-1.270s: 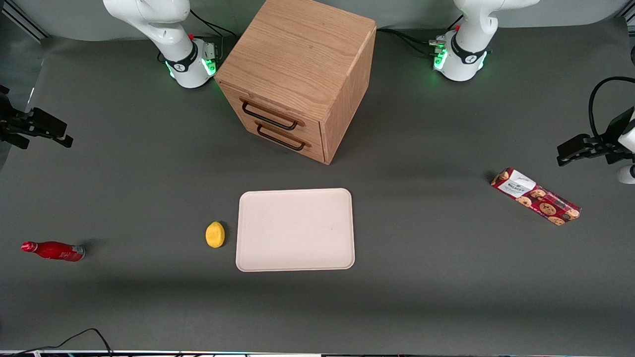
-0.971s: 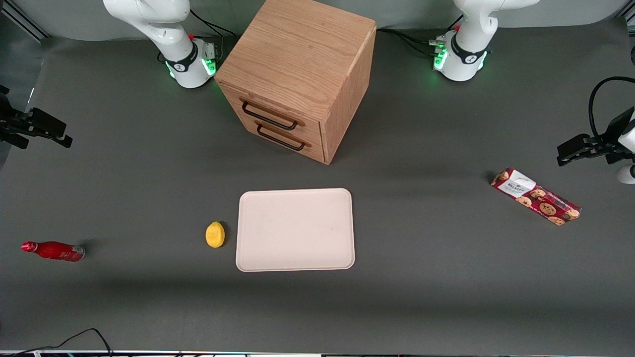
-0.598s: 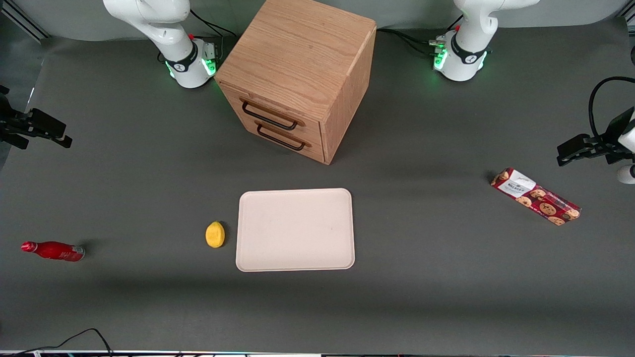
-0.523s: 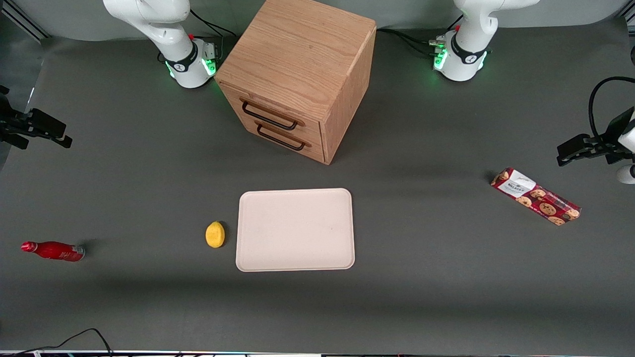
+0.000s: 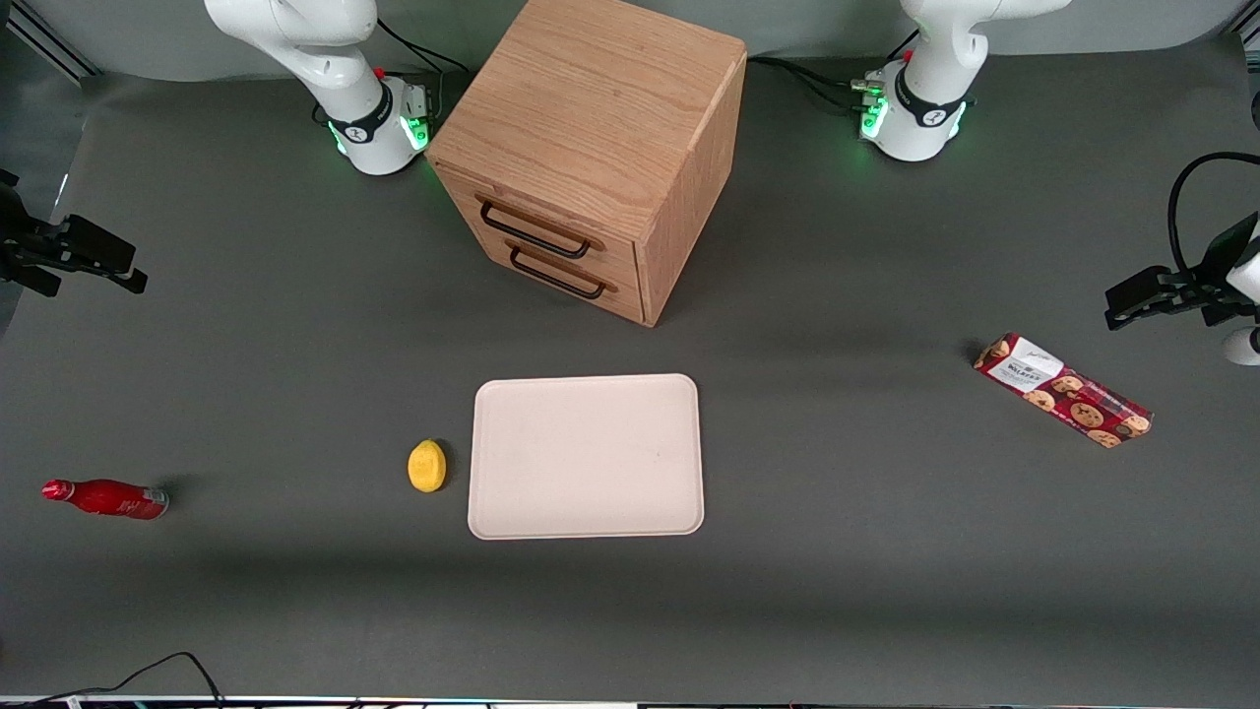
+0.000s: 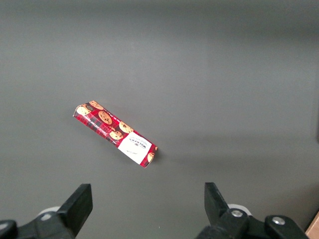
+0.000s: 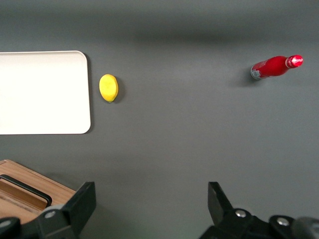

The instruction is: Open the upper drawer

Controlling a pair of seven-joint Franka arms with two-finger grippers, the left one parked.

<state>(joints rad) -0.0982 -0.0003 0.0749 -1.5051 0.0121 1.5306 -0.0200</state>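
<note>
Upper drawer (image 5: 536,228) shut flush in the front of the oak cabinet (image 5: 591,128), directly above the bottom drawer (image 5: 556,273), its thin dark bar handle (image 5: 534,231) lying level across the front. Cabinet standing on the grey table (image 5: 295,611), between the two arm bases and turned a little so that the drawer fronts face the working arm's end.

Gripper (image 5: 94,261) hanging above the table at the working arm's end, well apart from the cabinet and touching nothing. Seen from the right wrist view as gripper (image 7: 149,206), with two dark fingers (image 7: 79,204) spread wide and nothing but bare table between them. A corner of the cabinet (image 7: 25,191) with a piece of dark bar handle showing just beside one finger in that view; cannot tell from there which drawer's handle. Upper drawer thus off to the side of the gripper, toward the middle of the table, with open grey surface between.

Pale tray (image 5: 586,455) lying flat nearer to the front camera than the cabinet, with a yellow lemon (image 5: 426,465) just beside its edge toward the working arm's end, not touching. Red bottle (image 5: 106,498) lying on its side nearer to the front camera than the gripper, well apart from the lemon. Red cookie packet (image 5: 1063,390) lying flat toward the parked arm's end.
</note>
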